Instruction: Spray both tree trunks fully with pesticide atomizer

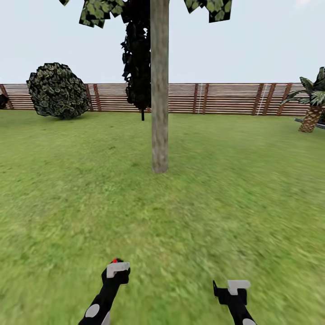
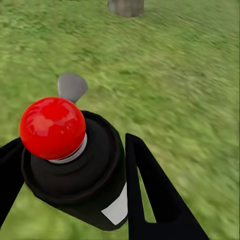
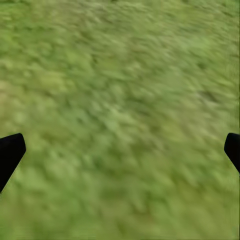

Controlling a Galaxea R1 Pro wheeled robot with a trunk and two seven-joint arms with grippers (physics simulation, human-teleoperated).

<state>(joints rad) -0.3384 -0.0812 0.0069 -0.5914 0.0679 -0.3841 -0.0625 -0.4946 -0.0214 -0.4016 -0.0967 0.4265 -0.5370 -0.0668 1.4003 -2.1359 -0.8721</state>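
Note:
My left gripper (image 1: 116,271) is shut on the pesticide atomizer (image 2: 80,170), a black bottle with a red round cap, a white label patch and a grey trigger. In the head view its red cap pokes up above the gripper, low and left of centre. Straight ahead on the lawn stands a tree trunk (image 1: 159,99), grey-brown, mottled and bare; its base (image 2: 126,6) also appears beyond the bottle in the left wrist view. My right gripper (image 1: 228,289) hangs low on the right, open, its dark fingertips (image 3: 10,152) spread wide over plain grass with nothing between them.
A brown slatted fence (image 1: 216,97) closes the far side of the lawn. A round dark bush (image 1: 58,90) sits at the back left, a narrow dark conifer (image 1: 137,58) stands behind the trunk, and a short palm (image 1: 311,113) at the far right. Grass lies between me and the trunk.

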